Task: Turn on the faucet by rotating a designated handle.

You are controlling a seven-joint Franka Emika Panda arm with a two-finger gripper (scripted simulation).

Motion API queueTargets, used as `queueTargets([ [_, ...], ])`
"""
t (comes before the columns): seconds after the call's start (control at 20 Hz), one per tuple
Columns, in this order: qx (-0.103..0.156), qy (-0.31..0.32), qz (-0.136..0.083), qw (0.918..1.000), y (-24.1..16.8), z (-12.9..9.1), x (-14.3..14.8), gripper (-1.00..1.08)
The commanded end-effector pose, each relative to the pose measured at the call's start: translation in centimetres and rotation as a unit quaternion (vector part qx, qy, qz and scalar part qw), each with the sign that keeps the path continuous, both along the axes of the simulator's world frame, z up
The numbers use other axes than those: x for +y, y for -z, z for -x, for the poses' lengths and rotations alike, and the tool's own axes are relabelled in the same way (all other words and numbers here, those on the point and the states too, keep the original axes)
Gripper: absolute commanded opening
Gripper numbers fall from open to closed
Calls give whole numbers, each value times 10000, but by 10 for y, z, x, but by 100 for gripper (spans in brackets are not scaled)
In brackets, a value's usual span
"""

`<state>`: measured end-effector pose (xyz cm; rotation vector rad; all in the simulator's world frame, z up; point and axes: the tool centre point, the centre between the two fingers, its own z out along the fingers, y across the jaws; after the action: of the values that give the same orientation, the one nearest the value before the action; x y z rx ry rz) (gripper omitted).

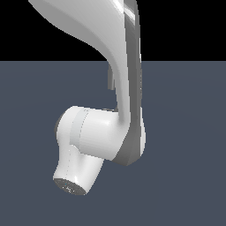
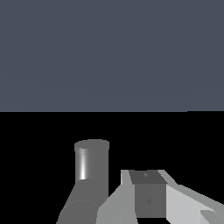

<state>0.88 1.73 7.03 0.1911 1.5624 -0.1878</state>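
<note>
In the exterior view my bulky white arm point(image 1: 101, 132) fills the middle and hides almost all of the faucet. Only a thin grey sliver point(image 1: 110, 80) shows behind the arm's left edge; I cannot tell which part of the faucet it is. In the wrist view a grey metallic cylinder point(image 2: 92, 164) stands upright, with a slanted grey tube joining it below. It is part of the faucet, but I cannot tell whether it is the base or the handle. My gripper point(image 2: 148, 189) shows as light grey blocks right beside this cylinder. Its opening is not visible.
A flat dark blue-grey floor point(image 1: 185, 176) spreads around the arm, with black background above it. No other objects show in either view.
</note>
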Motion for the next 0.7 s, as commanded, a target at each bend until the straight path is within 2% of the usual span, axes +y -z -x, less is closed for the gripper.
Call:
queueTargets([
  [0.0,0,-4,3,10000,0,0,0,-100],
  [0.5,0,-4,3,10000,-39,-4,13,-100],
  [0.65,47,17,4,10000,-34,-2,8,-100],
])
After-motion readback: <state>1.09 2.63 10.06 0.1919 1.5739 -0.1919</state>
